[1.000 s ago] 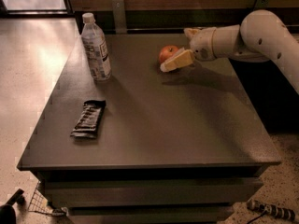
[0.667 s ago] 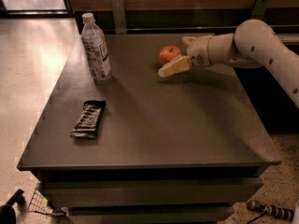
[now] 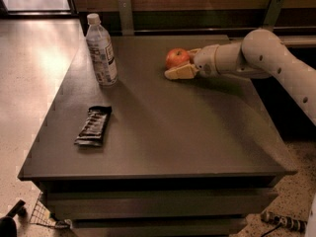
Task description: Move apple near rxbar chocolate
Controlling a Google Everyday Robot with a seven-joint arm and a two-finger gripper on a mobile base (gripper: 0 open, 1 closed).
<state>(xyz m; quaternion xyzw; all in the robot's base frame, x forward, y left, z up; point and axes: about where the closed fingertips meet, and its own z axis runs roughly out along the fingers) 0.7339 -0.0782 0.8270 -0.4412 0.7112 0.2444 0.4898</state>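
Gripper (image 3: 180, 63) far right on table (image 3: 163, 132), claw spread wide, straddling apple (image 3: 176, 57), not clamped. Rxbar chocolate (image 3: 94, 126) near left, well apart.

The gripper (image 3: 181, 63) sits at the far side of the table (image 3: 173, 132), against the right of the apple (image 3: 175, 58), and each covers part of the other; whether it grips cannot be told. The arm (image 3: 266, 53) runs off the right edge, so its base is out of sight. The pale lettering on the rxbar chocolate (image 3: 94, 126) is too small to read, as is the label print on the water bottle (image 3: 101, 51). At the near left, a dark object (image 3: 7, 223) on the floor is cut by the corner.
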